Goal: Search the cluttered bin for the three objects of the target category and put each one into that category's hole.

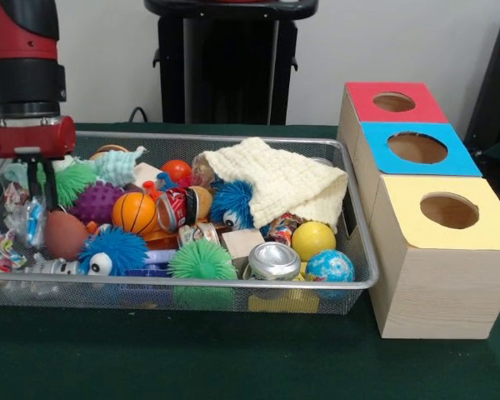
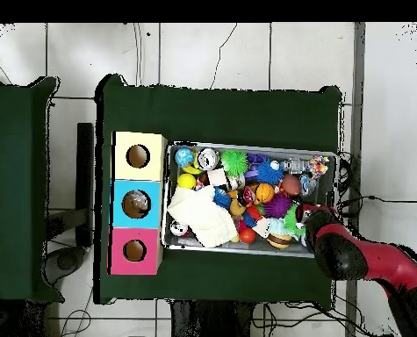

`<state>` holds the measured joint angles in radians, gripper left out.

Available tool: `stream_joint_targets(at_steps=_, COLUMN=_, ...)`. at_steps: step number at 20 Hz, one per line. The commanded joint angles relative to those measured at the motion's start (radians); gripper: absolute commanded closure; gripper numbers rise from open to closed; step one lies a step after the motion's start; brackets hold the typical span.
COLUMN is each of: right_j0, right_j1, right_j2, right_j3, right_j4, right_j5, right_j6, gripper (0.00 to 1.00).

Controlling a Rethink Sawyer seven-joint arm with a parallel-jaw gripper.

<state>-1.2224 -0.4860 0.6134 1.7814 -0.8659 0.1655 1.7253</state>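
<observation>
Packets of wrinkled clear plastic with blue and white inside lie at the left end of the wire basket (image 1: 350, 283) in the front view. One packet (image 1: 29, 218) sits just under the gripper (image 1: 37, 193), and the thin black fingers (image 1: 31, 179) come down right at it. The fingers stand a little apart, but I cannot tell if they already press on the packet or only hang beside it. Another clear packet (image 1: 15, 197) lies near it, against the left wall of the basket.

The gripper hangs from a red head on the red and black arm (image 1: 23, 50), which comes down at the left side of the front view. In the overhead view the arm (image 2: 352, 254) reaches over the right end of the basket (image 2: 247, 146).

Close to the gripper are a brown ball (image 1: 65, 235), a green spiky ball (image 1: 73, 181) and a purple bumpy ball (image 1: 97, 202). Further to the right are an orange basketball (image 1: 134, 212), a red can (image 1: 177, 207), a blue furry toy with an eye (image 1: 112, 252), another green spiky ball (image 1: 202, 260), a silver can (image 1: 274, 260), a yellow ball (image 1: 313, 240) and a small globe ball (image 1: 330, 267). A cream cloth (image 1: 275, 179) covers the far right corner of the basket.

Beside the basket stand three wooden boxes, each with a round hole on top: a red one (image 1: 375, 112), a blue one (image 1: 383, 158) and a yellow one (image 1: 400, 225).
</observation>
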Motion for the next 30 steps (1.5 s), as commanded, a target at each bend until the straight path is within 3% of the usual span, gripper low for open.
stream_joint_targets(at_steps=1, right_j0=0.089, right_j1=-0.125, right_j2=-0.105, right_j3=0.174, right_j4=0.083, right_j5=-0.009, right_j6=0.214, gripper=1.00)
stream_joint_targets(at_steps=8, right_j0=0.126, right_j1=-0.251, right_j2=-0.110, right_j3=0.262, right_j4=0.209, right_j5=0.033, right_j6=0.205, gripper=1.00)
stream_joint_targets(at_steps=14, right_j0=0.161, right_j1=-0.226, right_j2=-0.160, right_j3=0.265, right_j4=0.233, right_j5=-0.023, right_j6=0.191, gripper=1.00)
stream_joint_targets(at_steps=30, right_j0=0.245, right_j1=-0.264, right_j2=-0.232, right_j3=0.312, right_j4=0.311, right_j5=-0.071, right_j6=0.203, gripper=1.00)
